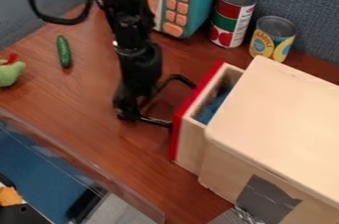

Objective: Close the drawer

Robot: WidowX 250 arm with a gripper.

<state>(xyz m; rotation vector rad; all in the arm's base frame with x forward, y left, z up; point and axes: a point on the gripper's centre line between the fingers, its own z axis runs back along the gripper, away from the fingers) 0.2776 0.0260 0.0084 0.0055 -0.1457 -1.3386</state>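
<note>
Our drawer sticks partly out of the wooden box. Our gripper is spread wide, its 2 tips at the drawer's black handle. We think it's pushing time: next, we should press evenly, straight into the box.

The black, jointed robot arm hangs down from the view's top edge. Its black two-finger gripper points almost straight down, the fingers spread apart.
</note>
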